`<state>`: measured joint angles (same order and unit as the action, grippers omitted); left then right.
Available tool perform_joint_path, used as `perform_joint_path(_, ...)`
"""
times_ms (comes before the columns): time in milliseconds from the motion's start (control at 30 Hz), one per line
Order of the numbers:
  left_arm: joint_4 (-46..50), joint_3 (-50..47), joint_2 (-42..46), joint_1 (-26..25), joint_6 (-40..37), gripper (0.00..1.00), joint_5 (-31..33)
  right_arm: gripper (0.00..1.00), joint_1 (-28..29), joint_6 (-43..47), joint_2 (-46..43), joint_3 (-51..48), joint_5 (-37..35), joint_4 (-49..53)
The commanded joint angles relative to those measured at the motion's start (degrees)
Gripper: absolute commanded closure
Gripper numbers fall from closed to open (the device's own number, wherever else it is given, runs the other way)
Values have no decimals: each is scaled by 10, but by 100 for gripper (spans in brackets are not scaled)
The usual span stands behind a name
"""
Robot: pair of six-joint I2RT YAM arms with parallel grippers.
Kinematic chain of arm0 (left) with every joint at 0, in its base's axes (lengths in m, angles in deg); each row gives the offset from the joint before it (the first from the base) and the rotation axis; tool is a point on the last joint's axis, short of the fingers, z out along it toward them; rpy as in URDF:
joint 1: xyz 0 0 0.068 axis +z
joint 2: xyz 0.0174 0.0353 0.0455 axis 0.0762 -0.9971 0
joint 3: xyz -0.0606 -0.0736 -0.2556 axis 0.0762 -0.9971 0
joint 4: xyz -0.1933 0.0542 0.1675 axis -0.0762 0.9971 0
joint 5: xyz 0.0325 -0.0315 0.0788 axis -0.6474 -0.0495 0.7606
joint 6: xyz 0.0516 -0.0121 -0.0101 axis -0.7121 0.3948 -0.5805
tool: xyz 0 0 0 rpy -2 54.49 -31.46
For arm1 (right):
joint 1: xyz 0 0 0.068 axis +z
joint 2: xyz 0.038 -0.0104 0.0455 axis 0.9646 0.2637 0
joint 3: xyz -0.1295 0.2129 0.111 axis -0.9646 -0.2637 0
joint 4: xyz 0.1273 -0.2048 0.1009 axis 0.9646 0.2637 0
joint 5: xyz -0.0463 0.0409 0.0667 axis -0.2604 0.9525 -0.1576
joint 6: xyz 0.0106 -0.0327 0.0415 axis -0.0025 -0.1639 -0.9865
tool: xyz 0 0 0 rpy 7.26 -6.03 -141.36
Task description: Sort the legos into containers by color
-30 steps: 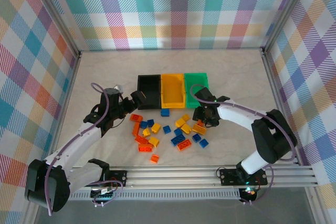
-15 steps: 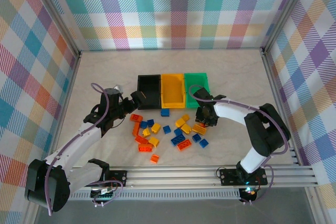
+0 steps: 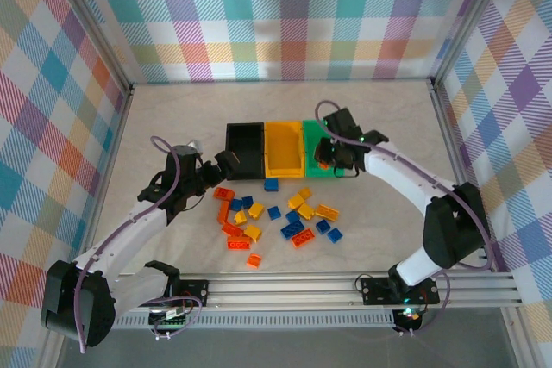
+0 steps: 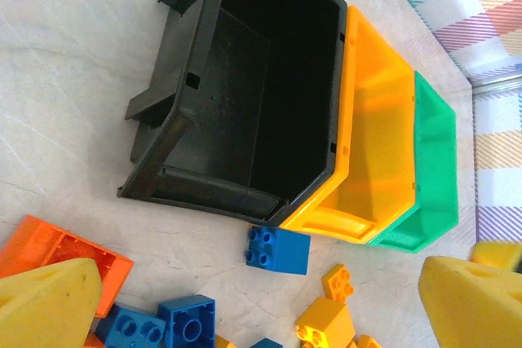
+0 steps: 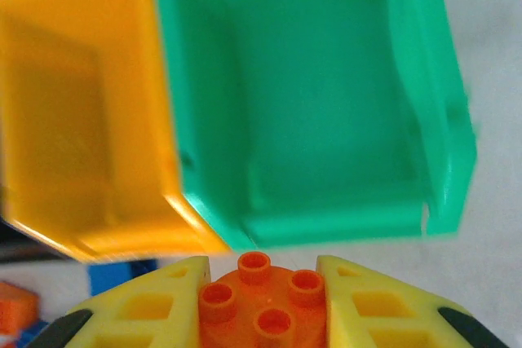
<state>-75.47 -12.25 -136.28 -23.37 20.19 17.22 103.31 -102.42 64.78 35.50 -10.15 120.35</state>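
My right gripper (image 3: 328,159) hovers over the near edge of the green bin (image 3: 333,132), shut on an orange-red brick (image 5: 259,309) whose studs show between the yellow fingers (image 5: 155,307). The green bin (image 5: 302,103) and the yellow bin (image 5: 81,120) lie just beyond it. My left gripper (image 3: 226,163) hovers by the black bin's (image 3: 244,137) near-left corner, open, with nothing between its fingers (image 4: 45,307). A blue brick (image 4: 279,248) sits against the bins' front. Several blue, yellow and orange-red legos (image 3: 276,213) lie scattered in front of the bins.
The yellow bin (image 3: 284,137) stands between the black and green ones. A metal rail (image 3: 345,286) runs along the table's near edge. Frame posts and checked walls close in the sides and back.
My right gripper has risen from the pile's right side with the orange-red brick and swung back to the green bin's near edge. The left arm has stayed put.
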Motion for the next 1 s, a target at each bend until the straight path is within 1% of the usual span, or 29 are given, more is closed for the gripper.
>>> perform_joint_path(0, 27, -9, 6, -5, -10, 0, 11, 68, -21, 50, 76, 74, -7, 11)
perform_joint_path(133, 59, -7, 9, -5, -9, 0, 26, 67, -33, 67, 167, 163, -21, 29)
perform_joint_path(267, 94, -7, 13, -5, -11, 0, 35, 64, -38, 72, 220, 204, -25, 35)
perform_joint_path(300, 98, -7, 14, -5, -12, 0, 35, 61, -39, 72, 228, 213, -24, 36)
perform_joint_path(333, 101, -7, 14, -5, -15, 0, 33, 58, -39, 72, 233, 216, -22, 33)
perform_joint_path(433, 105, -3, 11, -5, -25, 0, 26, 43, -39, 71, 233, 216, -14, 20)
perform_joint_path(467, 105, -1, 10, -6, -30, 0, 23, 40, -38, 70, 229, 215, -11, 18)
perform_joint_path(633, 109, 13, 7, -16, -48, 0, 16, 36, -34, 73, 189, 192, -6, 6)
perform_joint_path(733, 126, 34, -7, -52, -64, 2, 37, 35, -27, 72, 148, 148, -4, -10)
perform_joint_path(800, 148, 56, -28, -90, -79, 6, 63, 35, -20, 69, 118, 107, -1, -29)
perform_joint_path(867, 181, 85, -58, -132, -98, 12, 93, 35, -15, 63, 93, 67, 2, -44)
perform_joint_path(967, 222, 113, -100, -186, -118, 16, 133, 35, -9, 53, 62, 11, 9, -64)
